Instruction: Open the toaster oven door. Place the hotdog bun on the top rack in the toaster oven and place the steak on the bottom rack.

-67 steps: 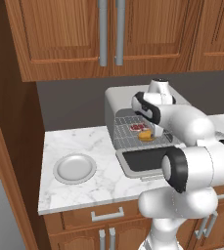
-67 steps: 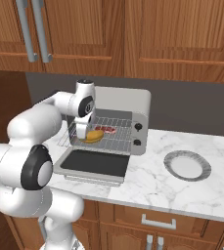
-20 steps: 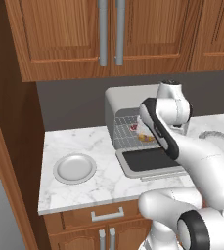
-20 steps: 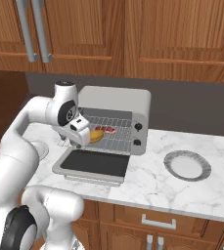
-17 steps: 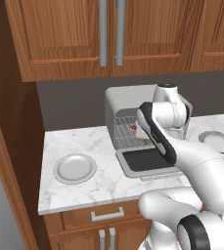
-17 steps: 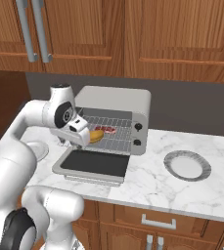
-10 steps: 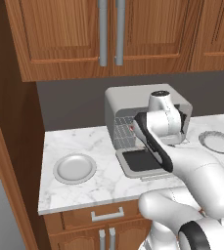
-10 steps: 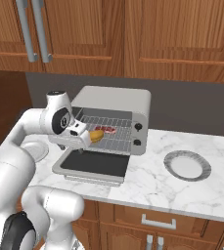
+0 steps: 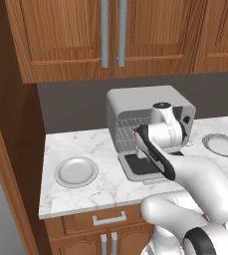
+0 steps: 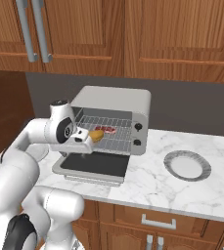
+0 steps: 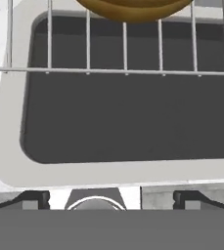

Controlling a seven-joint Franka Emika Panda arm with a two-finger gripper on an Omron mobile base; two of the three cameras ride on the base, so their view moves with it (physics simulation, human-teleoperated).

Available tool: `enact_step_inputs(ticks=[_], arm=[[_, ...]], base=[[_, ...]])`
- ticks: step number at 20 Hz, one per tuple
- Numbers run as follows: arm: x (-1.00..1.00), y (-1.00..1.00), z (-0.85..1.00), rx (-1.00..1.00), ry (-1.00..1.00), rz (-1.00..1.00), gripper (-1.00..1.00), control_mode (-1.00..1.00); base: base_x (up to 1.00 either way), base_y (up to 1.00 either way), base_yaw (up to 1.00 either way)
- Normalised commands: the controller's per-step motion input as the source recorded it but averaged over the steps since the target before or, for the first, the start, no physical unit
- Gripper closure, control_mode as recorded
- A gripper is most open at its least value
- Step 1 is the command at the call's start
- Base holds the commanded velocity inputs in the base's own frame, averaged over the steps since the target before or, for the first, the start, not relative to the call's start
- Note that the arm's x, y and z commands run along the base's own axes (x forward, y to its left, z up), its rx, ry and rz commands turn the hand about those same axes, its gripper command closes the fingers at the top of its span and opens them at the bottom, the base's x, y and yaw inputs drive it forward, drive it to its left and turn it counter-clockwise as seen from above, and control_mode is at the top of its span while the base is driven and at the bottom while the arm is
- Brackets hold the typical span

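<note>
claw (image 10: 88, 141) – wide, empty, backed out of oven | hotdog bun (image 10: 97, 135) at its 1 o'clock, steak (image 10: 106, 130) beyond – both placed, task looks finished

Light is even and soft, with no glare. The brown wooden wall cabinets (image 9: 110, 37) cast a dim band across the upper half of both base views. The hand view looks coarse and slightly blurred, mildest at centre.
</note>
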Motion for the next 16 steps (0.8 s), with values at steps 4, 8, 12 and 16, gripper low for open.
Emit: enact_step_inputs(ticks=[4,8,12,16], arm=[[0.35,-0.08,-0.14,0.0,-0.03,0.09,-1.0,-1.0],[0.35,-0.19,-0.07,0.0,-0.01,0.05,-1.0,-1.0],[0.32,-0.17,-0.03,0.0,0.0,0.03,-1.0,-1.0],[0.08,-0.06,0.0,0.0,0.0,0.0,-1.0,-1.0]], base=[[0.0,0.0,0.0],[0.0,0.0,0.0],[0.0,0.0,0.0],[0.0,0.0,0.0]])
